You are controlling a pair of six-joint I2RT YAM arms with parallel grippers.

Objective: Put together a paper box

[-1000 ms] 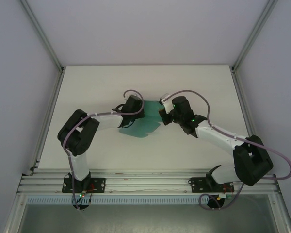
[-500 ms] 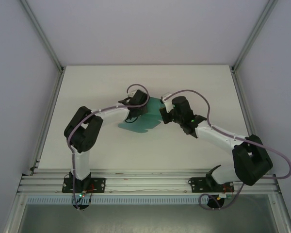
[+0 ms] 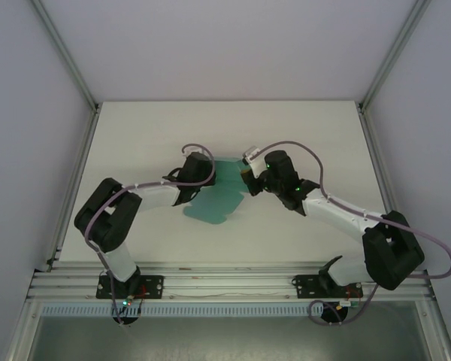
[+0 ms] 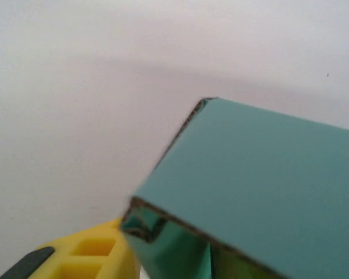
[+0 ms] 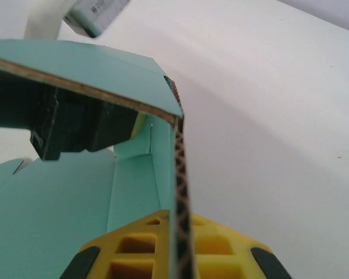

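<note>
Half-formed paper box [image 3: 214, 201], mid-frame in the top view.
The right gripper [image 5: 180, 244] pinches one upright wall; the left gripper [image 3: 201, 174] sits at its left edge, spread unclear; lower flaps lie flat, not yet folded.

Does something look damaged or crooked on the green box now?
No damage shows. The paper box is only half-folded: the right hand pinches one upright wall, and a flat panel lies on the table.
</note>
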